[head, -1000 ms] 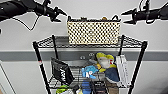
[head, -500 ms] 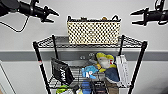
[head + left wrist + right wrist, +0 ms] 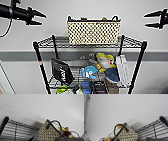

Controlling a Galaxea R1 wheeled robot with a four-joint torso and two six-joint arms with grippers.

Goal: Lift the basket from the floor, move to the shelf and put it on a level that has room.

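The cream woven basket (image 3: 93,32) with its dark rim and loop handles rests on the top level (image 3: 60,42) of the black wire shelf (image 3: 39,60), roughly centred. Yellow and brown items poke out of it. Held high to the basket's left, my left gripper (image 3: 42,19) is open and holds nothing. On the far right my right gripper (image 3: 148,20) is open too, well apart from the basket. Each wrist view catches a basket end with its handle, basket (image 3: 49,132) and basket (image 3: 126,134), plus part of the wire level (image 3: 18,127), (image 3: 154,130).
On the lower tier sit plush toys (image 3: 105,61), a dark tilted box (image 3: 61,71) and a white box (image 3: 122,68). A pale wall (image 3: 87,10) with a grey band stands right behind the rack.
Both grippers have drawn outward and apart from the basket's ends, the left further left, the right further right. The basket stays on the top tier.
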